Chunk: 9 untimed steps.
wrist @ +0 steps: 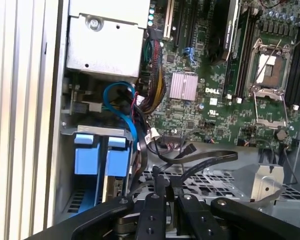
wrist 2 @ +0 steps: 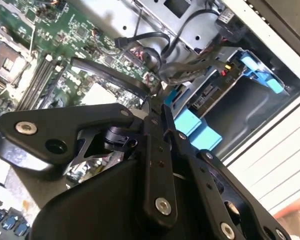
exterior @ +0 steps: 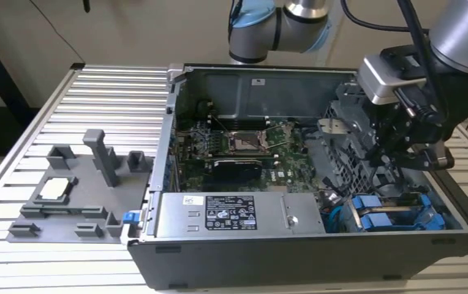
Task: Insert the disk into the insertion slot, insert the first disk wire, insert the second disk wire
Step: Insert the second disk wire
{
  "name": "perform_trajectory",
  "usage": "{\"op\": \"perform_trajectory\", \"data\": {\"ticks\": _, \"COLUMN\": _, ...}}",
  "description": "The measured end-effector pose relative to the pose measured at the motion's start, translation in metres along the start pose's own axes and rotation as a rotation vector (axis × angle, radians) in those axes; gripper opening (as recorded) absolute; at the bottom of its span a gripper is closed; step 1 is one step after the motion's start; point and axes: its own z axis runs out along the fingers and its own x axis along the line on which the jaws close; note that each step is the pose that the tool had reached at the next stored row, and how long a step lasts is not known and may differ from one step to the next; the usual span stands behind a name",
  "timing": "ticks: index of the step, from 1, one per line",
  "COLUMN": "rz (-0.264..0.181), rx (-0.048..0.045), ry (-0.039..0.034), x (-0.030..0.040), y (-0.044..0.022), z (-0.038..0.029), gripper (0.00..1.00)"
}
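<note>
Gripper: we see it inside the open computer case, above the drive cage, fingers nearly closed; whether they pinch a black cable we cannot tell | Disk: seated in its blue carrier in the bay at the case's corner, exterior view's right | Motherboard: exposed, well apart.

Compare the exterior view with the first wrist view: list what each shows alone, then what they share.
Exterior view alone: the grey plastic fixture tray on the slatted metal table, beside the open black computer case.
First wrist view alone: a curved blue cable and a bundle of coloured wires.
Shared: the green motherboard, the bright blue carrier handles and the black gripper.
</note>
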Motion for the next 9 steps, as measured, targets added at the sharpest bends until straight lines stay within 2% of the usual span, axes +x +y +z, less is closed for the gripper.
{"op": "perform_trajectory", "data": {"ticks": 3, "rz": -0.001, "rx": -0.0043, "ry": 0.0189, "x": 0.0017, "y": -0.0037, "z": 0.0002, "gripper": 0.16}}
{"op": "perform_trajectory", "data": {"ticks": 4, "rz": -0.001, "rx": -0.0049, "ry": 0.0211, "x": 0.0029, "y": -0.0044, "z": 0.0001, "gripper": 0.16}}
{"op": "perform_trajectory", "data": {"ticks": 9, "rz": -0.001, "rx": -0.0049, "ry": 0.0219, "x": 0.0126, "y": -0.0056, "z": -0.0003, "gripper": 0.16}}
